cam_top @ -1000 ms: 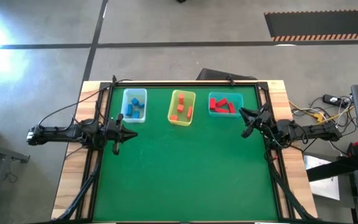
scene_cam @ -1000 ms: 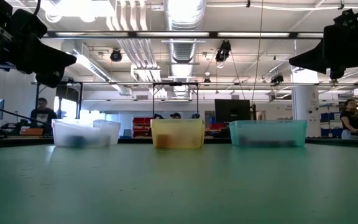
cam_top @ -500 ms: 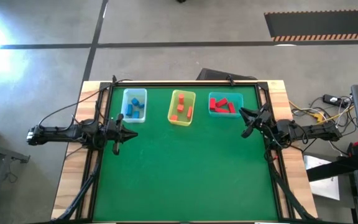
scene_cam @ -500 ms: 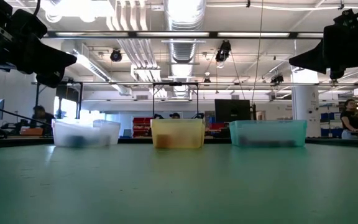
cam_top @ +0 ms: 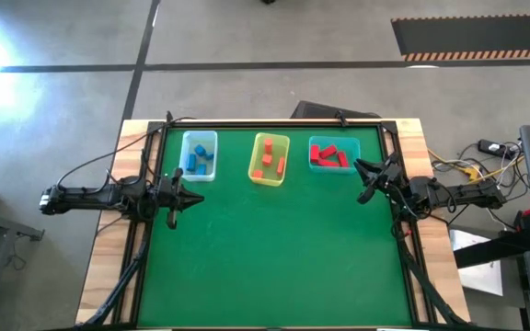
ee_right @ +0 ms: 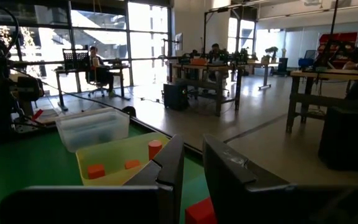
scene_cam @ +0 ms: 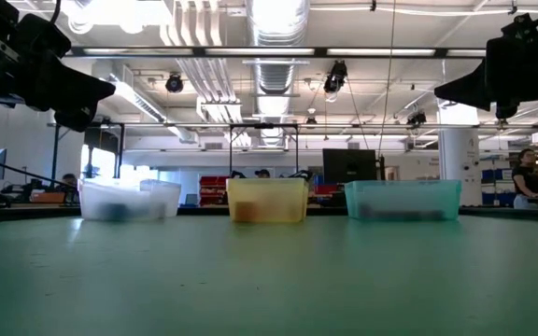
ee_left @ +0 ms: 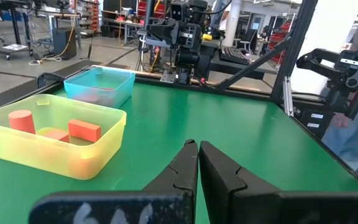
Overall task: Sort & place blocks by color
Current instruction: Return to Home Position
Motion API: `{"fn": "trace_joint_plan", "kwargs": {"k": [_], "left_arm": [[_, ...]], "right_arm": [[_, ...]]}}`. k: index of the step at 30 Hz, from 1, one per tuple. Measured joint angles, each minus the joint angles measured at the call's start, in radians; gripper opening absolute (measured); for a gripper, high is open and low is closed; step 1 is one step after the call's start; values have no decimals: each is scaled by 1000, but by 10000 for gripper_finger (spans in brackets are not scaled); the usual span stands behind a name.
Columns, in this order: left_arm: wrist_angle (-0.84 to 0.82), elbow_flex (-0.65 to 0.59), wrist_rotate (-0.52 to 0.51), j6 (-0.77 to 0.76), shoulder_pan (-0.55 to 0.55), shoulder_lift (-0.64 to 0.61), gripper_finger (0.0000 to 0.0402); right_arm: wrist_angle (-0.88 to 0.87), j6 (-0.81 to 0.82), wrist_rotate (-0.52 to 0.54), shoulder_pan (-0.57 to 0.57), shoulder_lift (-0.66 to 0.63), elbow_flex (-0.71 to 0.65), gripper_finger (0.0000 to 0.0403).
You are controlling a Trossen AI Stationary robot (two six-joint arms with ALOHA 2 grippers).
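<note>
Blocks are all binned. Blue blocks lie in the clear bin. Orange blocks lie in the yellow bin. Red blocks lie in the teal bin. The bins stand in a row along the far side of the green tabletop.

Left gripper hovers above the tabletop at its left edge, fingers pressed together, holding nothing. The clear bin is near those fingers, a little farther back. The yellow bin is ahead of the fingertips and off to the side, with the teal bin beyond it.

Right gripper hovers at the right edge, fingers a narrow gap apart, nothing between them. The teal bin is just beside and below those fingertips, one red block showing under them. The yellow bin is next out and the clear bin farthest.

The grippers are well apart, facing each other across the tabletop. A person sits at a desk in the room beyond.
</note>
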Motion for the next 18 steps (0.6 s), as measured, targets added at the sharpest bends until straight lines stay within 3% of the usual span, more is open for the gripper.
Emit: {"fn": "trace_joint_plan", "kwargs": {"k": [18], "left_arm": [[22, -4, 0, 0, 0, 0, 0]], "right_arm": [[0, 0, 0, 0, 0, 0, 50]]}}
